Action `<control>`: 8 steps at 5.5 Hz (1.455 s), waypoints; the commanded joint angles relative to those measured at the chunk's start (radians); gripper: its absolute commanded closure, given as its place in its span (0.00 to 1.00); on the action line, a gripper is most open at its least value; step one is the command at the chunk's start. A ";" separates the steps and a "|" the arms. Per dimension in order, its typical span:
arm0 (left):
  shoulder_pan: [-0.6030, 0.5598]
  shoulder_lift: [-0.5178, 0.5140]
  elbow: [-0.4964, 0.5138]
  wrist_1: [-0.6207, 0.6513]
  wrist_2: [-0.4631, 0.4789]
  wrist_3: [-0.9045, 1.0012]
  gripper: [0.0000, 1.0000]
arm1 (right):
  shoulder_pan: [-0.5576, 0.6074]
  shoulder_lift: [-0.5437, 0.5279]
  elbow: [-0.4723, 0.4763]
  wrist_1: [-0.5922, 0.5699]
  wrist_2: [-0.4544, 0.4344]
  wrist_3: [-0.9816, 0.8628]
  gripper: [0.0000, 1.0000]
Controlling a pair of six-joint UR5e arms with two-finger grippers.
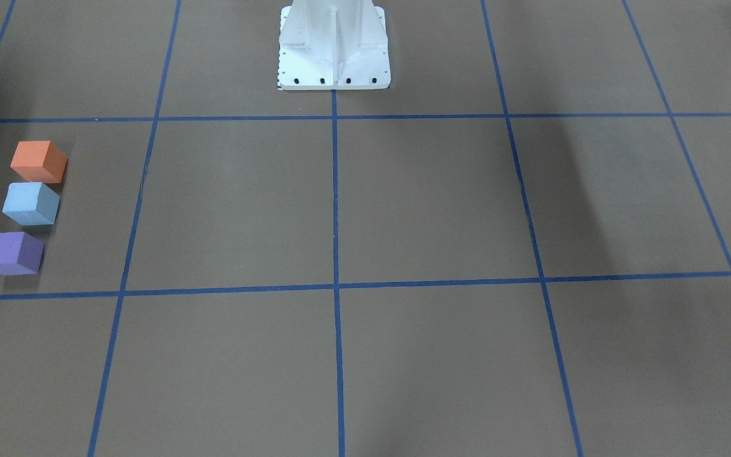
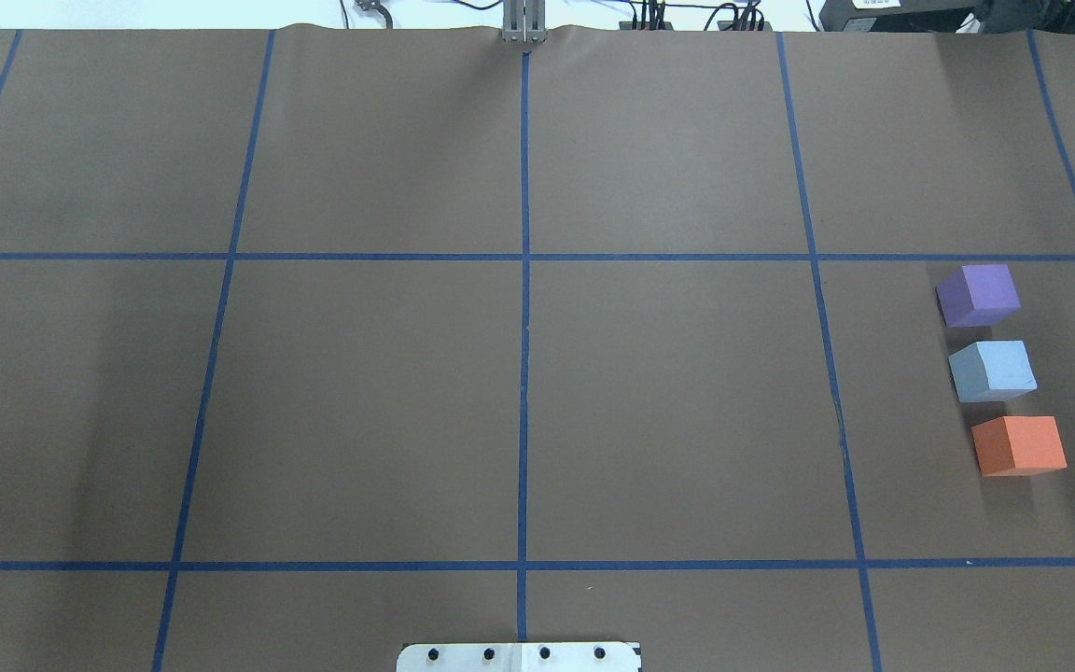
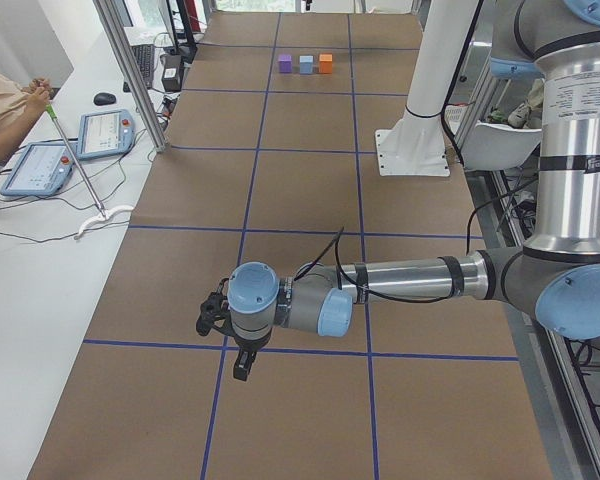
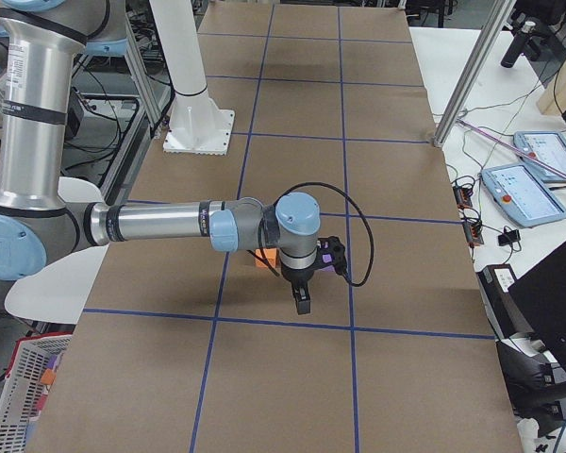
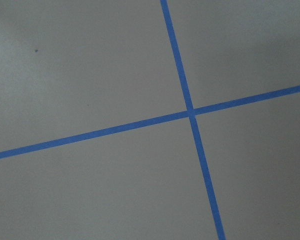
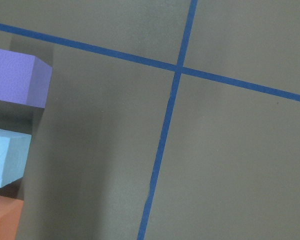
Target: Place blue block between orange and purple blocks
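The blue block (image 2: 992, 371) sits on the table in a row between the purple block (image 2: 978, 295) and the orange block (image 2: 1019, 445), with small gaps on both sides. The row also shows in the front view as the orange block (image 1: 39, 162), blue block (image 1: 31, 203) and purple block (image 1: 12, 253), and at the left edge of the right wrist view, where the blue block (image 6: 7, 157) is in the middle. My right gripper (image 4: 303, 302) shows only in the exterior right view, raised beside the row; I cannot tell if it is open. My left gripper (image 3: 242, 366) shows only in the exterior left view, far from the blocks; I cannot tell its state.
Brown paper with blue tape grid lines (image 2: 524, 280) covers the table. The white robot base (image 1: 334, 47) stands at the table's robot side. Tablets (image 3: 75, 145) and cables lie on a side table, with an operator's arm nearby.
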 commanded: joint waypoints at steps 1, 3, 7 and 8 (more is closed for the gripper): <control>0.000 0.004 -0.002 -0.001 -0.002 0.000 0.00 | 0.000 0.001 -0.001 -0.006 0.002 -0.049 0.00; 0.000 0.007 -0.001 -0.054 0.000 0.000 0.00 | 0.000 0.008 0.000 -0.014 -0.002 -0.049 0.00; 0.001 0.069 -0.001 -0.179 0.000 -0.006 0.00 | -0.009 0.013 -0.006 -0.014 -0.004 -0.049 0.00; 0.001 0.072 0.001 -0.174 -0.002 -0.008 0.00 | -0.009 0.012 -0.008 -0.014 -0.006 -0.049 0.00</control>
